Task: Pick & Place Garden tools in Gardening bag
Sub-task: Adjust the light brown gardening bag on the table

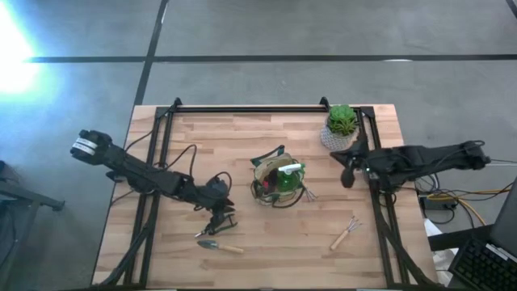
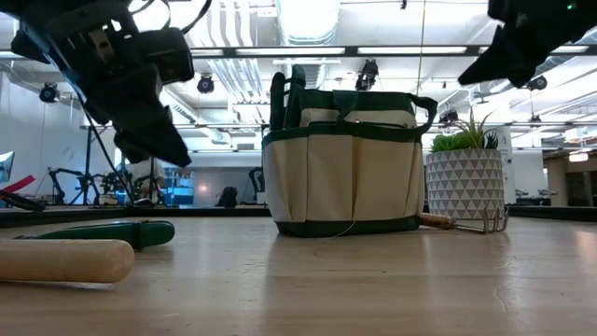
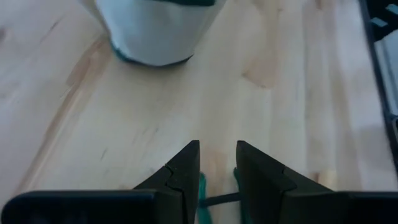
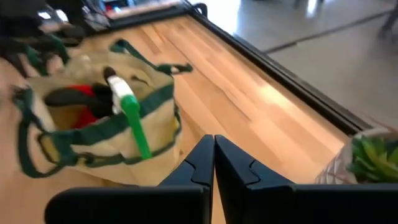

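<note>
Left gripper [image 1: 220, 220], jaws part-open and empty, hangs over the green-handled pruning shears at the table's near left. Straddle their handles squarely before you close, then lift clear. The gardening bag [image 1: 277, 181] stands mid-table, spray bottle [image 1: 287, 176] already inside. Right gripper [image 1: 347, 171], closed, moves by the potted plant [image 1: 340, 126]. A hand fork [image 1: 346, 233] lies near right.

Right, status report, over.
Left gripper part open above the green-handled pruning shears. Right gripper shut, moving beside the white-potted plant. Beige green-trimmed bag part loaded; wooden-handled fork lies loose. Nothing blocking.
</note>
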### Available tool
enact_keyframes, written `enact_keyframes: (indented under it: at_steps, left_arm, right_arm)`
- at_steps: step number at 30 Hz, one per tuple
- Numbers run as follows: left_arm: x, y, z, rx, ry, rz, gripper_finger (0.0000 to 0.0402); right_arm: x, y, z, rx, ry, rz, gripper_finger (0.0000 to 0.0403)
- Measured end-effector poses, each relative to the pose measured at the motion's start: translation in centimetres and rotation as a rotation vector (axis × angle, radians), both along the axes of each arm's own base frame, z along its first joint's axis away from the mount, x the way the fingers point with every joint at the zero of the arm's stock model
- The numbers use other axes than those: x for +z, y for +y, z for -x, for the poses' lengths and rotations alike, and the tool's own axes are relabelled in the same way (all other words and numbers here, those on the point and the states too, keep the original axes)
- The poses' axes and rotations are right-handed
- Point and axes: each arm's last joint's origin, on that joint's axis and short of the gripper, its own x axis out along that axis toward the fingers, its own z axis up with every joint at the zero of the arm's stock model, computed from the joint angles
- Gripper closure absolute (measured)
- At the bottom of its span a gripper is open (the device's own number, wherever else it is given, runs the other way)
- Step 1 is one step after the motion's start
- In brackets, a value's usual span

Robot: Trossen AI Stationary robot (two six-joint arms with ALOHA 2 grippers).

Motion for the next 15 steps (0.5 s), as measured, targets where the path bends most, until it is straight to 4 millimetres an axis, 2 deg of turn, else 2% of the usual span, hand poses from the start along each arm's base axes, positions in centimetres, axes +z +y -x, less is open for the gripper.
enact_keyframes:
  at_steps: [4,9,12,15]
  left_arm:
    - [0.2,-0.2,-0.1,-0.04,-0.02,0.014,0.0296]
    - [0.2,-0.2,-0.1,-0.066,-0.017,0.021,0.0296]
    - [0.2,-0.2,-0.1,-0.072,-0.019,0.014,0.0296]
    - [0.2,-0.2,-0.1,-0.073,-0.02,0.014,0.0296]
  right_arm:
    - [-0.5,-0.1,-1.0,-0.049,0.025,-0.036,0.0395]
    - [0.4,-0.1,-2.7,-0.04,-0.13,-0.147,0.0395]
    - [0.9,-0.1,-3.4,-0.009,-0.174,-0.108,0.0395]
    - [0.5,-0.8,-3.7,-0.04,-0.132,-0.071,0.0395]
